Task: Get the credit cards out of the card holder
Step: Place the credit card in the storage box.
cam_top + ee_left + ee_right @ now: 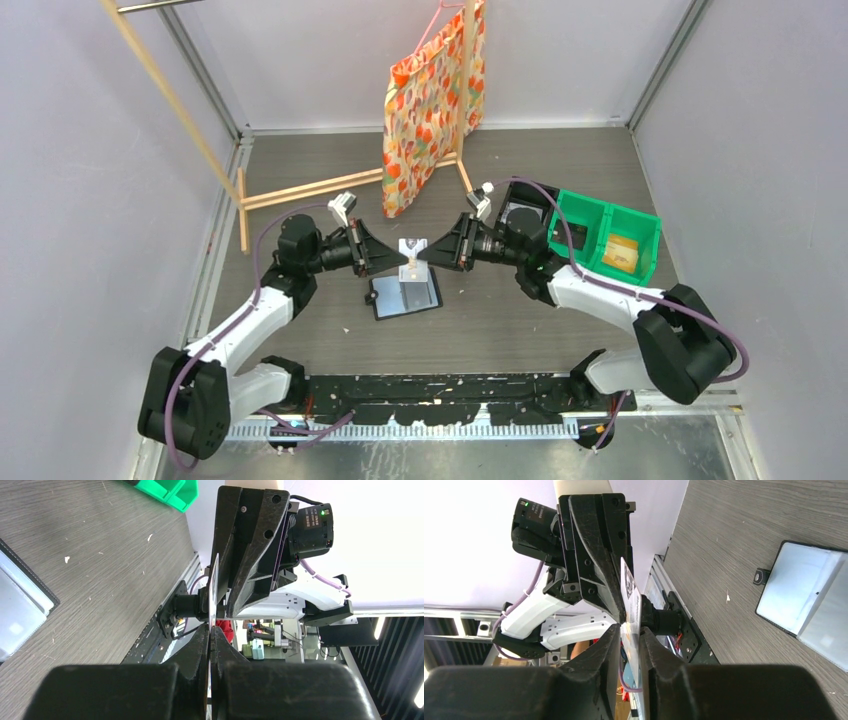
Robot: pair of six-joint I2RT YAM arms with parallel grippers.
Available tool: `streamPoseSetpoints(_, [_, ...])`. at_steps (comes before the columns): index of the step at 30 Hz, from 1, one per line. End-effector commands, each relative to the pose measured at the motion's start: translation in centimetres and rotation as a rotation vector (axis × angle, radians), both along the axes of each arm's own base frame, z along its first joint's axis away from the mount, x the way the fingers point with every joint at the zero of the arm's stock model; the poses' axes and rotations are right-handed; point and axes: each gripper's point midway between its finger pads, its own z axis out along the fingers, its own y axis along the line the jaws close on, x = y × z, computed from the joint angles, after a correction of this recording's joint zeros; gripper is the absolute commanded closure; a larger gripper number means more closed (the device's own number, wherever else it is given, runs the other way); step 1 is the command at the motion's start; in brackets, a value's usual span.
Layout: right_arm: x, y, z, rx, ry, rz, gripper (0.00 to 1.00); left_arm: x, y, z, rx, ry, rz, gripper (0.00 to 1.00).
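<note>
The card holder point(392, 297) lies open on the table, blue-grey inside, its clasp tab point(762, 575) at one side. A paler rectangle point(421, 288) rests on one half of it. Both grippers meet well above it. My left gripper point(404, 257) is shut on a pale credit card point(412, 246), which lies flat between its closed fingers point(210, 632). My right gripper point(426, 256) faces it from the other side. Its jaws straddle the same card point(629, 587). One finger point(647, 640) lies against the card, and a gap shows at the other finger point(611, 640).
A green two-compartment bin point(590, 222) with a yellow item point(622, 252) stands at the right, and a black bin point(520, 212) is beside it. A patterned bag point(430, 100) hangs from a wooden rack point(300, 185) at the back. White walls enclose the table.
</note>
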Motion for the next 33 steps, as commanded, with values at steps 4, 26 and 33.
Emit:
streamPoseSetpoints(4, [-0.6,0.5,1.5,0.051,-0.049,0.061,0.91,0.1,-0.2,0.3,-0.012,-0.021,-0.009,1.0])
streamPoseSetpoints(26, [9.1,-20.3,0.7,-0.508,0.105,-1.192,0.99,1.9,6.2,-5.4,0.501,0.125,0.368,0.6])
streamPoseSetpoints(33, [13.0,-24.3,0.3,-0.486,0.198,-1.594,0.99,1.5,6.9,-5.3,0.561,0.119,0.361,0.61])
